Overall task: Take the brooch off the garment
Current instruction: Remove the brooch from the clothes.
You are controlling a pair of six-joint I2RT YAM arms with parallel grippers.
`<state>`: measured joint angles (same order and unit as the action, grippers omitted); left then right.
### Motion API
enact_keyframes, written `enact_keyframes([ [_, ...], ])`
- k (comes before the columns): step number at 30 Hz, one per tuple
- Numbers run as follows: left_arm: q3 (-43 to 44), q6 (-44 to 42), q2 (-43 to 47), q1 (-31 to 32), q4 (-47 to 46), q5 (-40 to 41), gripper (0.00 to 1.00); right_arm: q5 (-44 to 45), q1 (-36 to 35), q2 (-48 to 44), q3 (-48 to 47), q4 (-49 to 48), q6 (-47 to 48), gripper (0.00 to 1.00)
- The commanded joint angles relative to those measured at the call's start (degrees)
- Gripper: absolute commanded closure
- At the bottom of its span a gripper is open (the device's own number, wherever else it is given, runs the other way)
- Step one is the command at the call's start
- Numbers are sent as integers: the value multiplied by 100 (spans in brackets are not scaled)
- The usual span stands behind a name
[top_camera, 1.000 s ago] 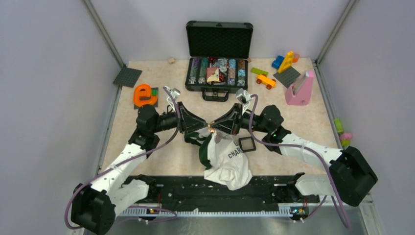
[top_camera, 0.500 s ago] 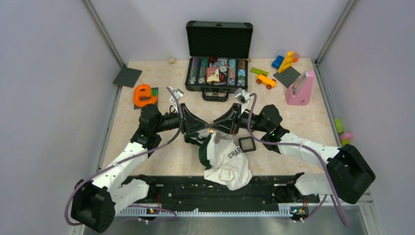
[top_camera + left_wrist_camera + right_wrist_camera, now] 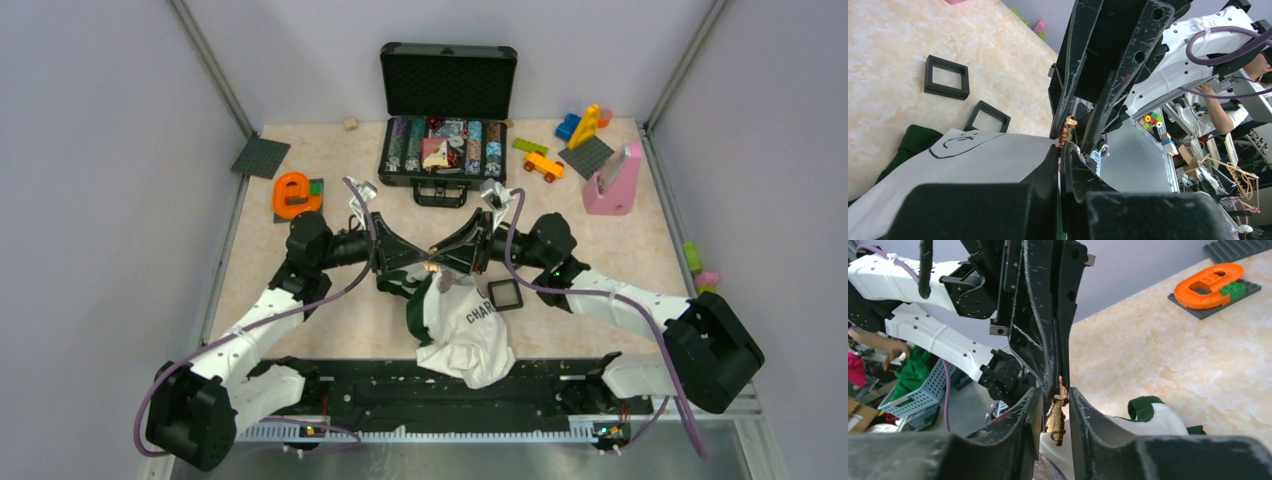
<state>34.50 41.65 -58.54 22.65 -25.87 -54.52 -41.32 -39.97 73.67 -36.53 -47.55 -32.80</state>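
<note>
Left gripper [image 3: 1063, 154] pinches the brooch [image 3: 1055, 412] above garment [image 3: 465, 335]

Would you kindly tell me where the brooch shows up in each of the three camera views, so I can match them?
Top external: the brooch is a tiny speck at centre, just above the garment.
Left wrist: the brooch sits just above mid-picture, right of the garment.
Right wrist: the brooch hangs low at centre, left of the garment.
Shared landmark: the garment, white with green trim.
</note>
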Motion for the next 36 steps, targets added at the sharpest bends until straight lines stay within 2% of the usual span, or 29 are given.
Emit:
enact_keyframes([
  [1,172,-211,126,45,24,34,100,-126,42,-116,-126,-493,-34,68],
  [6,215,-359,176,46,215,61,100,-145,141,-226,-17,-521,-112,52],
  [9,247,-385,194,46,255,56,100,-174,174,-260,-7,-416,-98,47],
  [13,253,-398,260,42,291,65,100,-175,240,-319,77,-343,-117,44],
  [19,274,-414,299,42,350,74,100,-229,279,-388,180,-248,-99,44],
  [24,283,-378,291,44,325,65,100,-531,279,-312,117,-137,-31,48],
  [28,290,-344,290,46,293,56,100,-706,279,-169,54,-195,-113,54],
  [36,294,-324,306,46,268,49,100,-827,281,45,9,-371,-265,58],
])
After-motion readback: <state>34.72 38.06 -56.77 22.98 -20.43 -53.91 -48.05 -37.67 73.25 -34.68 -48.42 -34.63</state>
